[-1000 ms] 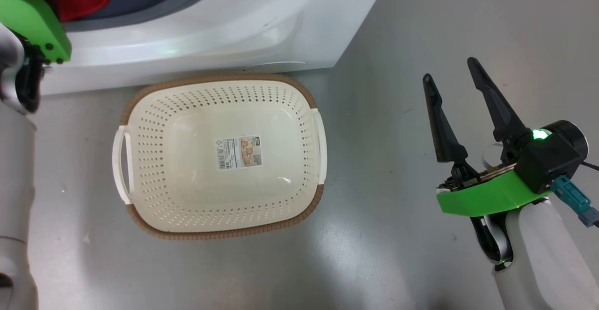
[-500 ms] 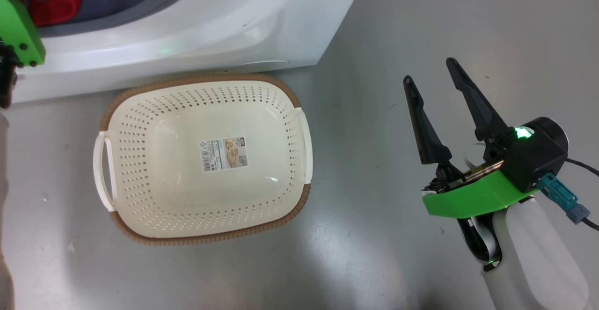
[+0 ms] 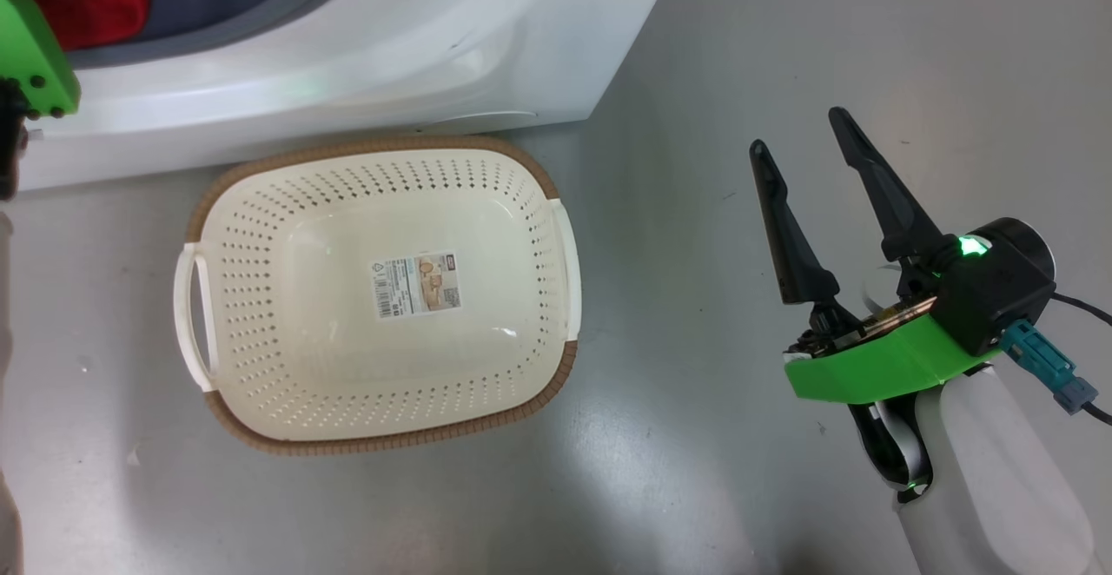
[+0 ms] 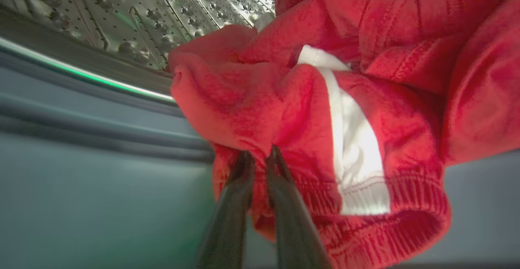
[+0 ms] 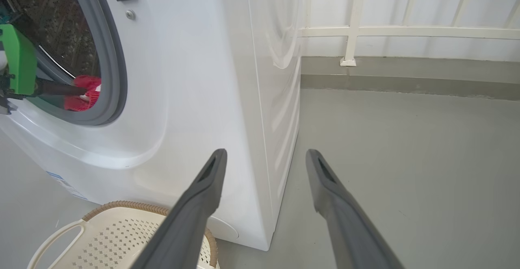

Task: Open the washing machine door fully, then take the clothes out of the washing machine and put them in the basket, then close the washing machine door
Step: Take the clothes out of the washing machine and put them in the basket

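At the left, inside the washing machine point(image 5: 195, 78), the left end effector point(image 4: 260, 155) is seen clamped on a fold of the clothes point(image 4: 325, 98), which are heaped at the mouth of the drum point(image 4: 122, 9). The opening is uncovered, so the door step is judged done. In the middle, the basket point(image 3: 382, 142) is set on the floor point(image 3: 695, 384) just before the machine, and no garment lies in it yet. At the right, the right end effector point(image 3: 797, 130) is held with its fingers apart. Unloading is judged barely begun, and closing the door is left
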